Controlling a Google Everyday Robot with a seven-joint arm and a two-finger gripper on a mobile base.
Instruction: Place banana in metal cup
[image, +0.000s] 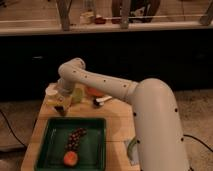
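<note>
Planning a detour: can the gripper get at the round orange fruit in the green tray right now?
Probably yes. The orange fruit lies uncovered in the green tray, apart from the grapes. The gripper hangs just beyond the tray's far edge, with the banana at it.

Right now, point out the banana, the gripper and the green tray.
banana (56, 103): camera view, its yellow middle.
gripper (63, 107): camera view, its tip beside the banana.
green tray (92, 150): camera view, bare floor.
</note>
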